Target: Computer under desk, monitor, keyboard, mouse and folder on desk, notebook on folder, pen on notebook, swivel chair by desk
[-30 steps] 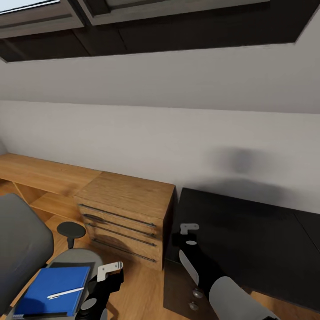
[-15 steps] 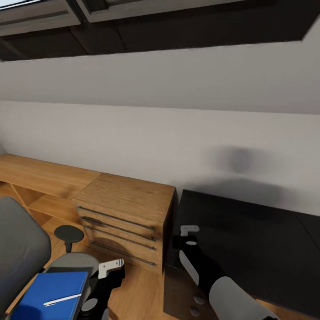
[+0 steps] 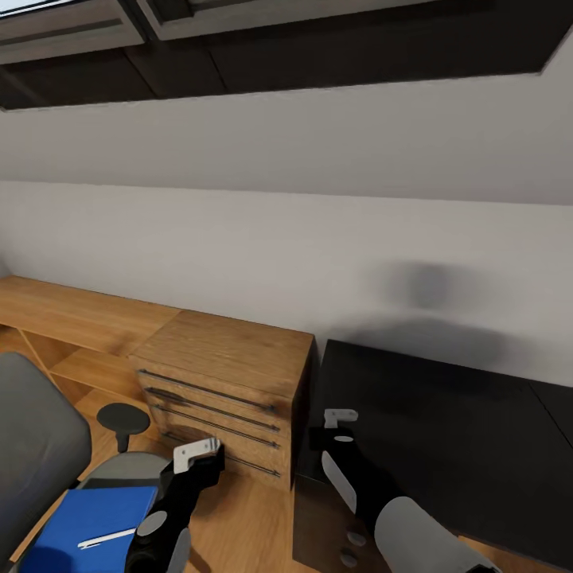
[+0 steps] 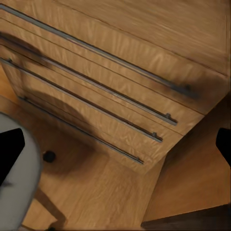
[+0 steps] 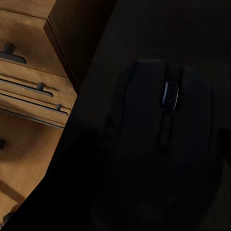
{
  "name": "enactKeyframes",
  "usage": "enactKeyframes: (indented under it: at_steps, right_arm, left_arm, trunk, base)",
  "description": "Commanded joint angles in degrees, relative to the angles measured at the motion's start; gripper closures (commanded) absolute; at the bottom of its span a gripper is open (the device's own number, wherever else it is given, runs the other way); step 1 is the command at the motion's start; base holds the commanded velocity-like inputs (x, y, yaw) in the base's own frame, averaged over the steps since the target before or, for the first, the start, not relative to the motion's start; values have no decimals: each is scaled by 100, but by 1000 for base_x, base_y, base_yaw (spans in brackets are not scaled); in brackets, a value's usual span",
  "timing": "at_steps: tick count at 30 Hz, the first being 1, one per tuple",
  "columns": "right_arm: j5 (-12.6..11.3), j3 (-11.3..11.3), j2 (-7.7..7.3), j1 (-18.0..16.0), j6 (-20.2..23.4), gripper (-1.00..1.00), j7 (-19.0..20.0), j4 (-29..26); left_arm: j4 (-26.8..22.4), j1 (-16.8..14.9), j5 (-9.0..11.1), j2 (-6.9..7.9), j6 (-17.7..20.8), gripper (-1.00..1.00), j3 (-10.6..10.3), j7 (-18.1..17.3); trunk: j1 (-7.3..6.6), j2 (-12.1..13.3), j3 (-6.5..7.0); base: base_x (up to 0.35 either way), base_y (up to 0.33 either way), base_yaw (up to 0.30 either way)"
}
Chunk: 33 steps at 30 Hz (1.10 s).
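The swivel chair point(image 3: 36, 446) stands at the lower left, with the bright blue folder point(image 3: 83, 517) lying on its grey seat. A white pen point(image 3: 106, 539) rests on the folder. I cannot make out the notebook. My left gripper point(image 3: 200, 455) hovers open just right of the seat, and the left wrist view has its fingers wide apart over the wooden drawers point(image 4: 115, 154). The black desk point(image 3: 446, 422) fills the lower right. Over the desk's left edge, my right gripper point(image 3: 341, 420) is shut on the black mouse point(image 5: 163, 139), seen close up.
A light wooden low cabinet point(image 3: 231, 374) with long bar handles stands between the chair and the desk, joined to a low wooden shelf point(image 3: 72, 314) along the wall. The chair's black armrest point(image 3: 123, 415) sticks up beside the seat. Wood floor point(image 3: 247, 517) lies in front.
My left arm has risen and moved forward toward the wooden cabinet. The camera shifted slightly a second ago. The right arm has stayed put.
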Motion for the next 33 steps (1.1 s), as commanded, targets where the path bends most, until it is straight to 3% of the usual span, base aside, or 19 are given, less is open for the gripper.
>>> enactKeyframes:
  at_steps: [1,7,33]
  right_arm:
    - [-32,18,0,-5,24,100,-33,-7]
    - [-33,18,0,-5,24,100,-33,-6]
    - [-33,16,0,-5,24,100,-33,-6]
  left_arm:
    - [-75,-3,80,0,91,-100,-15,39]
    - [-228,-3,323,0,195,-100,-27,45]
    - [-229,-3,345,0,202,-100,-28,56]
  trunk:
    - [1,-6,-8]
    - [45,-87,-44]
    - [616,-1129,-511]
  base:
    - [0,0,0]
    - [0,0,0]
    - [0,0,0]
